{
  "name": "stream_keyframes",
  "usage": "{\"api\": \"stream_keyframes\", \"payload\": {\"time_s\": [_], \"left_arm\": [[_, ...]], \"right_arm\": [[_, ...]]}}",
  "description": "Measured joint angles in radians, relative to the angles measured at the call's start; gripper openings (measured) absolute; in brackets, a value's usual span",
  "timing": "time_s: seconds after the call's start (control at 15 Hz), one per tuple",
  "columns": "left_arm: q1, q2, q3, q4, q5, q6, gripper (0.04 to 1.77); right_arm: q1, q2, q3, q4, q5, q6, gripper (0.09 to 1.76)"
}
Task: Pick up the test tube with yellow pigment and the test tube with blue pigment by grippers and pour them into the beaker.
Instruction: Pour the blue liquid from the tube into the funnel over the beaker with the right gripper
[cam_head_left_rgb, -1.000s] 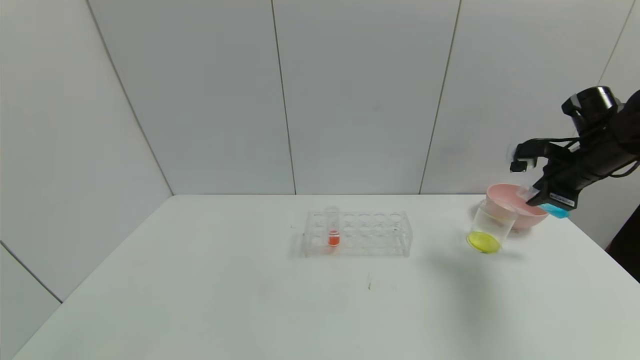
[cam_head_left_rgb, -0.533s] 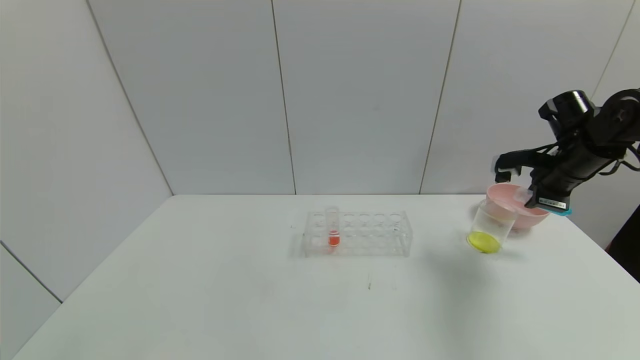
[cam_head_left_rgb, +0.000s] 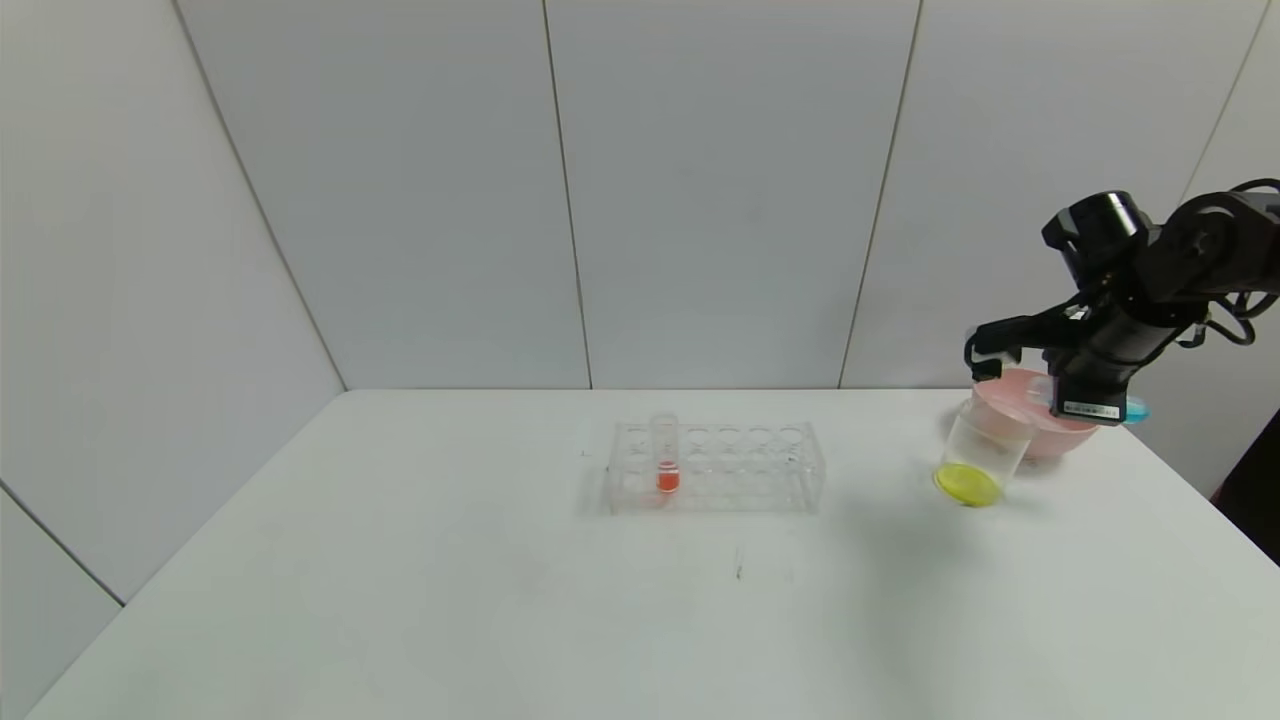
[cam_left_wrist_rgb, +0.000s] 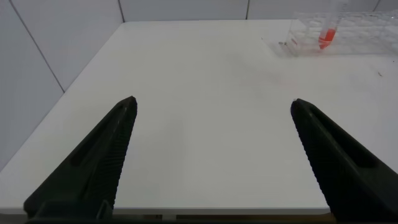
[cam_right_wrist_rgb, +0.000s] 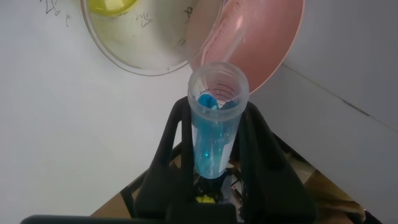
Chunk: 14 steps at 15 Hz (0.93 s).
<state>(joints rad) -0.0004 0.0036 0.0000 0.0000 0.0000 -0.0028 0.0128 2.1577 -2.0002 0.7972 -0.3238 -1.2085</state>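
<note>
The test tube with blue pigment (cam_right_wrist_rgb: 216, 121) is clamped between the two black fingers of the right end effector (cam_right_wrist_rgb: 214, 134), tipped toward horizontal above the far right of the counter (cam_head_left_rgb: 500, 600), its open mouth aimed at the beaker (cam_head_left_rgb: 980, 452). That tilt reads as the start of a pour: the light-blue liquid lies along the tube's length with a bead near the lip, and none of it shows in the beaker. In the right wrist view the mouth sits close to where the beaker's rim meets the pink bowl (cam_head_left_rgb: 1050, 432), so the aim looks borderline; a little off and the liquid would land in the bowl.

The tube is slim, clear and round-bottomed with a smooth lip. The beaker is a clear, straight-sided cup already holding a shallow yellow layer, so the yellow half of the job appears done. The bowl just behind it is matte pink with a gently curved wall.

Mid-counter, a clear tube rack (cam_head_left_rgb: 715, 480) with rows of round holes holds one upright tube of red-orange liquid (cam_head_left_rgb: 667, 466). The counter is plain, pale and matte.

The left end effector (cam_left_wrist_rgb: 211, 155) idles well apart from all this, off the counter's near left edge, its ribbed black fingers spread and holding nothing.
</note>
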Motion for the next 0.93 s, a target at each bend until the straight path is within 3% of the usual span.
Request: {"api": "stream_keyframes", "payload": {"time_s": [0.6,0.8,0.93], "left_arm": [[0.0,0.0,0.0,0.0,0.0,0.0,1.76],[0.0,0.0,0.0,0.0,0.0,0.0,1.76],[0.0,0.0,0.0,0.0,0.0,0.0,1.76]], "right_arm": [[0.037,0.031,0.0,-0.025,-0.122,-0.076,0.49],[0.053,0.033,0.0,-0.022,-0.225,-0.128,0.49],[0.062,0.033,0.0,-0.026,-0.245,-0.149,0.49]]}}
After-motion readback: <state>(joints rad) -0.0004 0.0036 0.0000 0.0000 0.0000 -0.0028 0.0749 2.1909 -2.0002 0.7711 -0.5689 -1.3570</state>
